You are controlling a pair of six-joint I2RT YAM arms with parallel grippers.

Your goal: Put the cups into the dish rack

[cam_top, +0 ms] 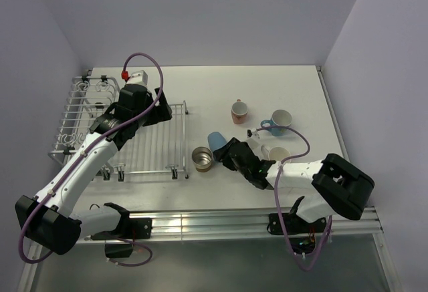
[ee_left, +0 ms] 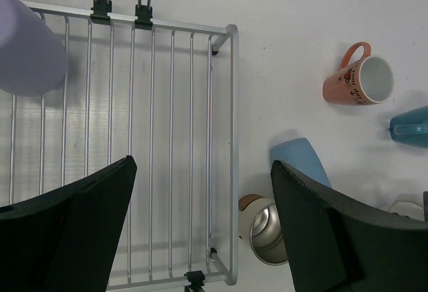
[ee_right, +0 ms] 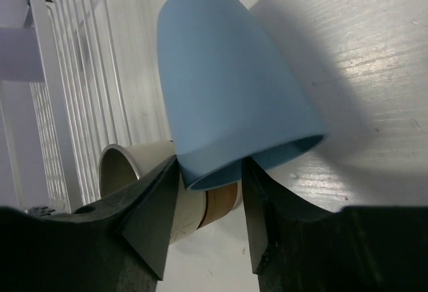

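L hand is spread wide w/ nothing btwn its fingers, above the dish rack. The lavender cup is on the rack, top-left in the left wrist view. R hand straddles the rim of the mid-blue cup, which is tipped w/ its mouth toward the hand, just beside the steel cup on the counter (can't tell if it's actually pinched). The salmon-pink mug is nearby; its dark print is too small to read.

Lab test cell: white table, plain walls.
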